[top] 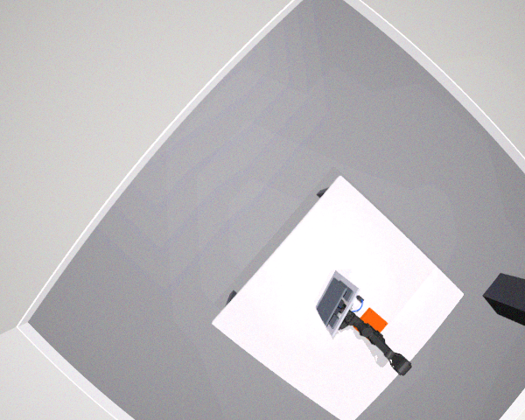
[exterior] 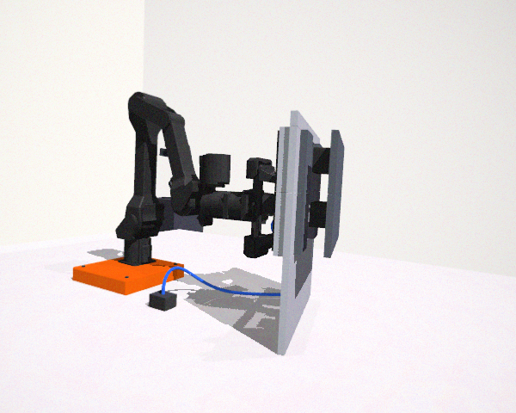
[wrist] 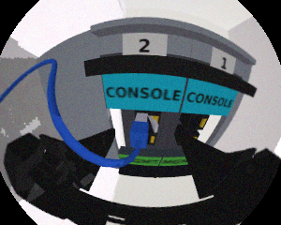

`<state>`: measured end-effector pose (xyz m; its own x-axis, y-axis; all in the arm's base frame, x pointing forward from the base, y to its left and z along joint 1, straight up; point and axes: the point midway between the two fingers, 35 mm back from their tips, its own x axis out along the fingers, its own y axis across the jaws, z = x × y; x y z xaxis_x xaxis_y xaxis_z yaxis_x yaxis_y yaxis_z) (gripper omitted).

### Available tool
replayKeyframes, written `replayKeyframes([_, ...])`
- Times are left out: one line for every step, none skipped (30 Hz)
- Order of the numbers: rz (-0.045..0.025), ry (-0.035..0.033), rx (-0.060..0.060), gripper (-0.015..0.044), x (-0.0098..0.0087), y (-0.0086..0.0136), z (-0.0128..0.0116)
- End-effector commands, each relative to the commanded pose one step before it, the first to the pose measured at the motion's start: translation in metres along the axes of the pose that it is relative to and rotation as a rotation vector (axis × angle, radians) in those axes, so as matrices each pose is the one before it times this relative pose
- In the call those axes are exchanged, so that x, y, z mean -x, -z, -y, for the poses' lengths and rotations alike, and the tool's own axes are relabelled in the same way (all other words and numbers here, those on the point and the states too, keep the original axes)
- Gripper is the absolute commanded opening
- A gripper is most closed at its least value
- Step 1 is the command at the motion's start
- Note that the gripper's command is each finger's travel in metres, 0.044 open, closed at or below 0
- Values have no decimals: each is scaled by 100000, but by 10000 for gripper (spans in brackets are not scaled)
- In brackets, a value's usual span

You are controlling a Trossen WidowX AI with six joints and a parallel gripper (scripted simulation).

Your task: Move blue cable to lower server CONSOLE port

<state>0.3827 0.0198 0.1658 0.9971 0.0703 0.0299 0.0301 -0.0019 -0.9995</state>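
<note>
Claw: the fingers of the claw (top: 343,318) (exterior: 273,206) (wrist: 148,136) stand wide apart, one above the other in the exterior view, with nothing clamped between them.
Blue plug: the blue plug (wrist: 139,135) sits at the port beneath the CONSOLE label (wrist: 142,93) marked 2, its far end hidden in the opening.
Server 2: most likely the lower server, since the wrist view seems turned on its side (the shadowed desk (top: 298,253) (exterior: 383,333) (wrist: 19,80) shows at its left edge).
Server 1: by the same reading the upper one; yellow contacts (wrist: 203,123) show beneath its own CONSOLE label (wrist: 209,99), and no blue plug is seen there.
Blue cable: the blue cable (top: 361,305) (exterior: 213,288) (wrist: 53,98) bends away from the plug, and its other end meets a small black block (top: 360,298) (exterior: 162,300) on the desk.
Done: the pull from the upper port, the move to the lower one and the letting go all appear complete.
Left: perhaps only backing the claw away without snagging the cable. Whether the plug has clicked in cannot be told; if it sits shallow, it would need another push.
</note>
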Motion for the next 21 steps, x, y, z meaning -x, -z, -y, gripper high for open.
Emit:
replayKeyframes([230,-153,-10,440,315,79,-4])
replayKeyframes([0,-7,2,440,93,25,6])
replayKeyframes([0,-4,1,440,53,14,3])
replayKeyframes([0,-7,2,440,93,25,6])
replayKeyframes([0,-4,1,440,53,14,3])
replayKeyframes([0,-7,2,440,93,25,6])
replayKeyframes([0,-4,1,440,52,14,3])
replayKeyframes([0,-7,2,440,93,25,7])
replayKeyframes([0,-4,1,440,53,14,4])
replayKeyframes([0,-7,2,440,93,25,7])
replayKeyframes([0,-4,1,440,52,14,4])
replayKeyframes([0,-7,2,440,93,25,7])
replayKeyframes([0,-4,1,440,52,14,4])
replayKeyframes([0,2,-5,440,-19,-55,2])
replayKeyframes([0,5,-16,440,-57,-166,5])
replayKeyframes([0,0,-14,440,11,-149,12])
replayKeyframes([0,0,-5,440,4,-53,4])
replayKeyframes([0,-2,-8,440,28,-87,2])
replayKeyframes([0,-1,-5,440,16,-48,1])
replayKeyframes([0,-1,-9,440,18,-95,13])
replayKeyframes([0,-1,-5,440,11,-55,8])
